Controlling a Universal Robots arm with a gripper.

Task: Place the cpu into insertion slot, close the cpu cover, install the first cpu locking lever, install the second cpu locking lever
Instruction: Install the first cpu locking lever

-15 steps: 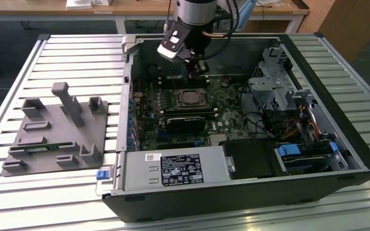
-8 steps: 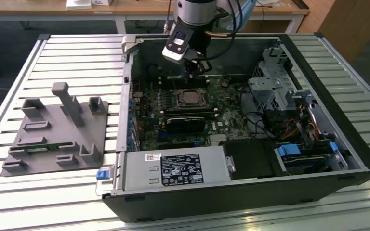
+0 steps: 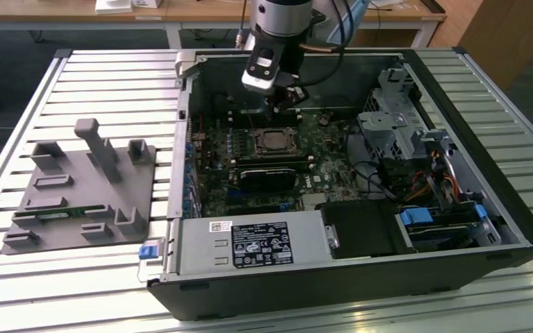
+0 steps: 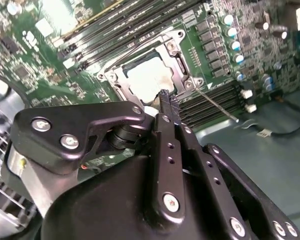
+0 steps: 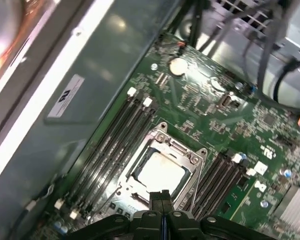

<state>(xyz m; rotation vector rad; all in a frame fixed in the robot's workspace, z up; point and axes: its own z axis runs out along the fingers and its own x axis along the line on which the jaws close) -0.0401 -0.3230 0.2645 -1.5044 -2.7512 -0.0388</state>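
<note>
Where the board lies flat in the case: cpu (image 5: 160,175), square, metal top up, seated in slot (image 5: 139,159). Cover (image 5: 182,150) down around it. Lever (image 4: 217,106) juts slantwise from the cover's corner across memory slots (image 4: 225,90). My gripper (image 4: 168,102) at the cover's edge, fingers pressed together, empty.

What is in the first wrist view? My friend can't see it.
A silver cpu lies on a green circuit board, framed by the metal cpu cover. The black gripper, closed tight, is right at the cover's edge. Long black memory slots run along both sides.
</note>
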